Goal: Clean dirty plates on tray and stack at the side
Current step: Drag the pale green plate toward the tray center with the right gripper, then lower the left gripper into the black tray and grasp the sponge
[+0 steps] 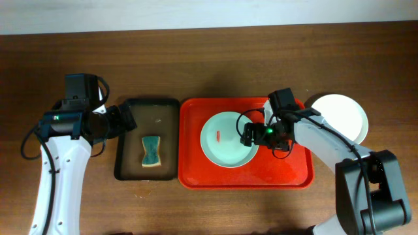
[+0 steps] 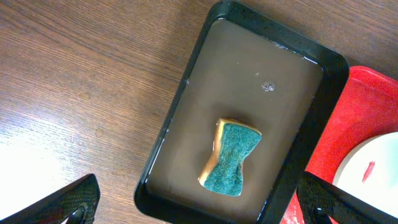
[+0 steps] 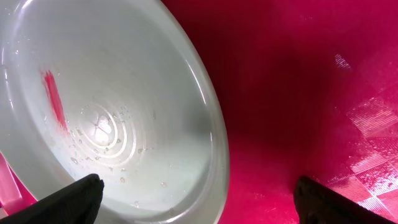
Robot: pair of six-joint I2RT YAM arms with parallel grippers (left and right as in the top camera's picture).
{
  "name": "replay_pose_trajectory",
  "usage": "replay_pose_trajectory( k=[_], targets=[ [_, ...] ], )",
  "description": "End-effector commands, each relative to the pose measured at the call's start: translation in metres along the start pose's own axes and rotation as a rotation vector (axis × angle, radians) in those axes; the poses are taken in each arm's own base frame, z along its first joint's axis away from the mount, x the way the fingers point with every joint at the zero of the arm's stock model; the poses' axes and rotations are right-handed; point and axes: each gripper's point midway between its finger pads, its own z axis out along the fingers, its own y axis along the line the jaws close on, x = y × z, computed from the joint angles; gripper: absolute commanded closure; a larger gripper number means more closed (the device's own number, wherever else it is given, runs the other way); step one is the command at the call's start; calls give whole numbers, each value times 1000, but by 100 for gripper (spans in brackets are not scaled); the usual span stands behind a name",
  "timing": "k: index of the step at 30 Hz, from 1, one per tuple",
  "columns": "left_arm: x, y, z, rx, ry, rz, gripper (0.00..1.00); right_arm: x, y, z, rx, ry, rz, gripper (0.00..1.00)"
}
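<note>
A pale mint plate [image 1: 225, 139] with a small red smear lies on the red tray [image 1: 287, 176]. In the right wrist view the plate [image 3: 118, 118] is wet, with the smear at its upper left. My right gripper [image 1: 251, 136] is open and straddles the plate's right rim [image 3: 198, 199]. A white plate [image 1: 343, 116] sits on the table right of the tray. My left gripper [image 1: 124, 121] is open above the left side of the black tray [image 1: 124, 171], its fingers wide apart [image 2: 199, 205]. A third plate is not in view.
The black tray [image 2: 323, 112] holds brownish water and a green-and-yellow sponge [image 1: 151, 151], also seen in the left wrist view [image 2: 231, 158]. Brown wooden table [image 1: 209, 59] lies all around.
</note>
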Motion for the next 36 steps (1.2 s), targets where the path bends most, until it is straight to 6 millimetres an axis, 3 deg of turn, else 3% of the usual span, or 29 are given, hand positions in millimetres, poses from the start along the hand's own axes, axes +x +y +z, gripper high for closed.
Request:
replay_pose_trajectory(
  k=[1,6,9,14,15,18,20,23,24,25,29,33,36],
  targets=[
    [-4,-2,-3,13,-18,-10,1,3,3,-1,-12,4,-10,2],
    [-11,-6,-4,32,-45,-11,1,3,2,-1,-12,5,-9,2],
    [2,-35,-7,202,25,-4,1,3,2,-1,-12,5,-9,2],
    [26,-54,-7,225,99,61,4,0,8,-4,-42,7,5,2],
    [29,-59,-7,215,95,93,16,-10,13,-16,-91,-2,28,2],
    [36,-69,-8,184,85,160,38,-43,8,-25,-114,-121,26,2],
    [41,-77,-9,192,91,188,48,-45,7,-25,-115,-127,27,2],
    [44,-80,-9,169,82,219,76,-45,7,-25,-116,-127,26,2],
    [45,-78,-8,158,86,222,80,-45,7,-25,-115,-127,27,2],
    [49,-76,-8,152,102,222,80,-45,7,-25,-115,-127,27,2],
    [71,-61,-4,87,213,226,56,-51,9,-26,-124,-151,20,2],
    [79,-57,15,45,287,228,55,-57,11,-27,-132,-178,7,2],
    [85,-56,35,8,362,231,52,-44,20,-27,-187,-117,26,2]
  ],
)
